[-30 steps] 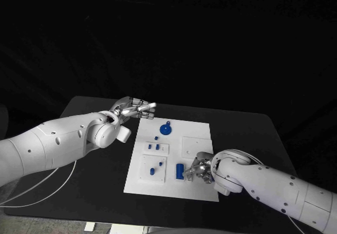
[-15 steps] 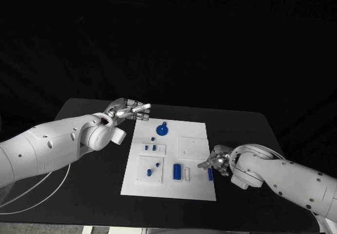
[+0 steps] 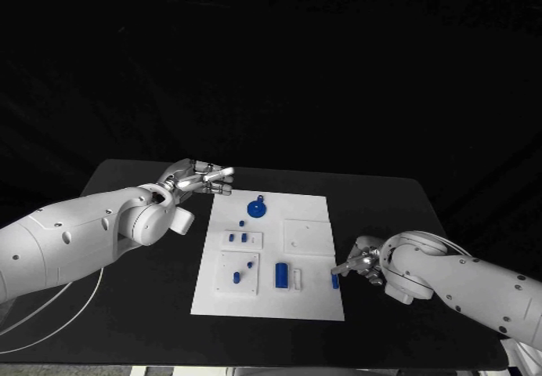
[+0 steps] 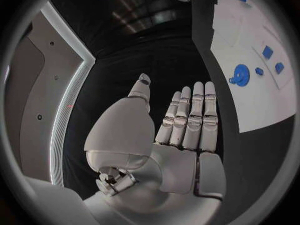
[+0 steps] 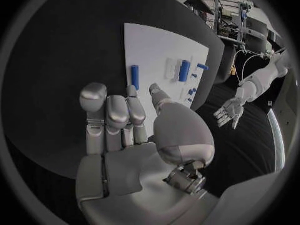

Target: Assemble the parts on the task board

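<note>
From the head view, my left robot hand hovers over the desk just off the far left corner of the task board, fingers apart and holding nothing. My right robot hand sits at the board's right edge, empty as far as I can tell, with a small blue bar lying on the board just beside its fingertips. The bar's long axis runs toward and away from me, parallel to the bigger blue cylinder further left of that hand. A blue gear lies near my left robot hand.

From the left wrist view, my left palm is flat, fingers straight and together, nothing in it; the gear lies beyond the fingertips on the board.

From the right wrist view, my right fingers are curled, holding nothing; the bar lies just past them, pointing away from the palm.

I judge I'm between parts: the next move calls for picking one loose piece and lining its axis with its seat.
</note>
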Tool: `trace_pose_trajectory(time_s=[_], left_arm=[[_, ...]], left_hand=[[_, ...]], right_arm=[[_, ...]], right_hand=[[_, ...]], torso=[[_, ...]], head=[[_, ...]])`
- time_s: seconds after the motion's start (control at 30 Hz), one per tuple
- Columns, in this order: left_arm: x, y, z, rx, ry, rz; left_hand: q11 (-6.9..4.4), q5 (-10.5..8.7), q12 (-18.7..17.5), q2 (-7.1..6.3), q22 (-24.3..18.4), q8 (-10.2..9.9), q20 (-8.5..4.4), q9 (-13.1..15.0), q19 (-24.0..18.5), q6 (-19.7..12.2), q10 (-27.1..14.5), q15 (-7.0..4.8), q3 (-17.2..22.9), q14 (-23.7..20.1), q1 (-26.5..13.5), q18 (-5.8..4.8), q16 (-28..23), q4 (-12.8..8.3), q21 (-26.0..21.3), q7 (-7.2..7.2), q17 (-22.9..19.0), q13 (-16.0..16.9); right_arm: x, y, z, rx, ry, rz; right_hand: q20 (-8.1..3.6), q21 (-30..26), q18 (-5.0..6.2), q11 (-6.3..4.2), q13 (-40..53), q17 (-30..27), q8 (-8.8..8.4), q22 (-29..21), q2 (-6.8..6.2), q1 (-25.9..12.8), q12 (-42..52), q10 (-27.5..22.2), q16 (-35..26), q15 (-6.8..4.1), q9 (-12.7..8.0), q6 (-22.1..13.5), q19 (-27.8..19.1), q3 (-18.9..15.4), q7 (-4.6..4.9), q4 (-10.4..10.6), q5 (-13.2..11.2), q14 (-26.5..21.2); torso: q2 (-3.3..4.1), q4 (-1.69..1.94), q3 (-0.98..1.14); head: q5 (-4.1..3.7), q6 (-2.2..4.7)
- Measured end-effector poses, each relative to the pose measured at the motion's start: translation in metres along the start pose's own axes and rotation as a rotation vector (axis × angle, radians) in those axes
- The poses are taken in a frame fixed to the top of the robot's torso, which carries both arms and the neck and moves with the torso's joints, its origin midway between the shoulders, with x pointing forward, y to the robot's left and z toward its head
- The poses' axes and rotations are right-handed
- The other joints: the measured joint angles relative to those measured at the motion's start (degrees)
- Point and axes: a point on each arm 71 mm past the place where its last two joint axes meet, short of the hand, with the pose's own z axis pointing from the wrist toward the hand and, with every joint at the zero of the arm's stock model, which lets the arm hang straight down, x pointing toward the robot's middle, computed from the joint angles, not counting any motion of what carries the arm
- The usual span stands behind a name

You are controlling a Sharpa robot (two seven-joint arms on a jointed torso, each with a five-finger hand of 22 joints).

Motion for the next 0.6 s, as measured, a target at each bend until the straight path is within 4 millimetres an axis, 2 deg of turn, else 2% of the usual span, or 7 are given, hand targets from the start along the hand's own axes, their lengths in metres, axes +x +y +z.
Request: trace_pose_trajectory(time_s=[0.1,0.3,0.37,0.6], left_arm=[[0.0,0.0,0.0,0.0,0.0,0.0],[-0.002,0.001,-0.001,-0.002,-0.003,0.001],[-0.002,0.001,-0.001,-0.002,-0.002,0.001],[-0.002,0.001,-0.001,-0.003,-0.002,0.002]], left_hand=[[0.0,0.0,0.0,0.0,0.0,0.0,0.0,0.0,0.0,0.0,0.0,0.0,0.0,0.0,0.0,0.0,0.0,0.0,0.0,0.0,0.0,0.0],[0.0,0.0,0.0,0.0,0.0,0.3,0.0,0.0,0.0,0.0,0.0,0.0,0.0,0.0,0.0,0.0,0.0,0.0,0.0,0.0,0.0,0.0],[0.0,0.0,0.0,0.0,0.0,0.3,0.0,0.0,0.0,0.0,0.0,0.0,0.0,0.0,0.0,0.0,0.0,0.0,0.0,0.0,0.0,0.0],[0.0,0.0,0.0,0.0,0.0,0.3,0.0,0.0,0.0,0.0,0.0,0.0,0.0,0.0,0.0,0.0,0.0,0.0,0.0,0.0,0.0,0.0]], right_arm=[[0.004,-0.001,0.002,0.008,0.001,-0.011],[0.007,-0.004,0.006,0.023,-0.001,-0.025],[0.009,-0.003,0.008,0.027,-0.001,-0.028],[0.016,-0.001,0.016,0.035,0.006,-0.031]], right_hand=[[0.0,0.0,0.0,0.0,0.0,0.0,0.0,0.0,0.0,0.0,0.0,0.0,0.2,0.0,0.0,0.0,0.0,0.3,0.0,0.6,-0.3,0.0],[0.0,0.0,0.0,0.0,0.0,0.0,0.0,0.0,-1.15,-0.1,0.0,0.0,0.2,0.0,0.1,0.0,0.0,0.6,0.0,2.0,-0.5,0.0],[0.0,0.0,0.01,0.0,0.0,0.0,0.0,0.0,-1.82,0.1,0.0,0.0,0.2,0.0,0.1,0.0,0.0,0.7,0.0,2.8,-0.5,0.0],[0.0,0.0,0.0,0.0,0.0,-0.1,0.0,0.0,-2.59,0.4,0.0,0.0,0.2,0.03,0.0,-0.2,0.0,1.1,0.22,4.4,-0.7,0.0]], torso=[[-0.03,0.1,-0.05],[-0.05,0.15,-0.14],[-0.06,0.15,-0.14],[-0.06,0.21,-0.14]], head=[[-0.1,-0.09],[-0.12,-0.18],[-0.05,-0.19],[-0.03,-0.25]])
